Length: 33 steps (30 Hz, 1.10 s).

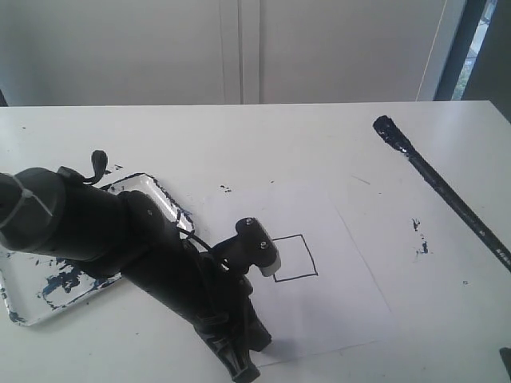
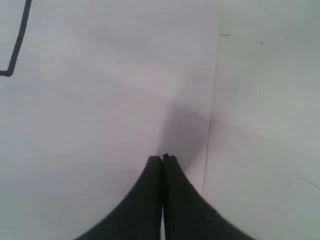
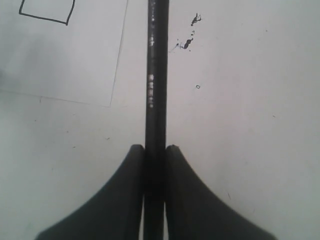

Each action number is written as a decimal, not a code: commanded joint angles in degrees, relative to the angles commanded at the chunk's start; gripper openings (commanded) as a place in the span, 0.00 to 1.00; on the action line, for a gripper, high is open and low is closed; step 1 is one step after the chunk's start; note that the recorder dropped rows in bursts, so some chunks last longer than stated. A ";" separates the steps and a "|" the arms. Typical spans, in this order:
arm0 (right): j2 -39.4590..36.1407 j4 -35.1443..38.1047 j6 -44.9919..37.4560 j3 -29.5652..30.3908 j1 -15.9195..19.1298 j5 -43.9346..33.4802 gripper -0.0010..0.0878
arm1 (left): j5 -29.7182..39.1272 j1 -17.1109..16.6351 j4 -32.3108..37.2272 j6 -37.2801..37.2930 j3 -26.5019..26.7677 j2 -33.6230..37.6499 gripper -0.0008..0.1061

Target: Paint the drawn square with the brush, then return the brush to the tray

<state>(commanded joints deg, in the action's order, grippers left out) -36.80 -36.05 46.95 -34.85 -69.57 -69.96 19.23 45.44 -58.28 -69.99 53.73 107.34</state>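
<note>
The brush (image 1: 443,187) slants up over the right of the table, its paint-clotted tip (image 1: 389,130) in the air, away from the paper. My right gripper (image 3: 155,147) is shut on the brush's black handle (image 3: 156,75); it lies outside the exterior view. The drawn square (image 1: 294,257) on the white sheet (image 1: 343,311) is white inside, and it shows too in the right wrist view (image 3: 47,11). Only one corner of the square's outline (image 2: 15,50) is in the left wrist view. My left gripper (image 2: 162,158) is shut and empty, with its tips up in the air.
The paint-blotched tray (image 1: 160,194) sits at the left, largely hidden under my left arm (image 1: 120,239). Dark paint specks (image 1: 419,235) mark the table right of the sheet. The table's far edge meets a white wall.
</note>
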 joint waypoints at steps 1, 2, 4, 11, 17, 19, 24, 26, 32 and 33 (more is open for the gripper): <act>0.00 0.00 0.00 0.00 0.00 0.00 0.01 | 0.30 0.00 1.29 1.29 0.00 0.00 0.01; 0.00 0.00 0.00 0.00 0.00 0.00 0.01 | 0.30 0.00 3.60 3.65 0.00 0.00 0.01; 0.00 0.00 0.00 0.00 0.00 0.00 0.01 | 0.41 -0.10 9.34 8.42 0.00 0.00 0.01; 0.00 0.13 0.00 0.00 0.00 0.00 0.01 | 3.08 -0.12 27.51 24.74 0.00 -0.10 0.01; 0.00 0.24 0.00 0.00 0.00 0.00 0.01 | 5.69 -0.12 34.37 31.41 0.00 -0.10 0.01; 0.00 0.24 0.00 0.00 0.00 0.00 0.01 | 7.02 -0.12 37.40 34.82 0.00 -0.10 0.01; 0.00 0.24 0.00 0.00 0.00 0.00 0.01 | 9.54 -0.12 49.09 46.55 0.00 -0.10 0.01; 0.00 0.24 0.00 0.00 0.00 0.00 0.01 | 10.58 -0.12 52.74 51.10 0.00 -0.10 0.01; 0.00 0.36 -0.28 0.00 0.00 0.00 0.01 | 15.69 -0.26 58.82 57.96 0.00 -0.10 0.01; 0.00 0.36 -0.28 0.00 0.00 0.00 0.01 | 16.37 -0.34 59.63 58.94 0.00 -0.10 0.01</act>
<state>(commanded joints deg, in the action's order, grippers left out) -36.80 -35.68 46.67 -34.85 -69.57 -69.96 35.60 45.10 1.35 -11.06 53.73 107.24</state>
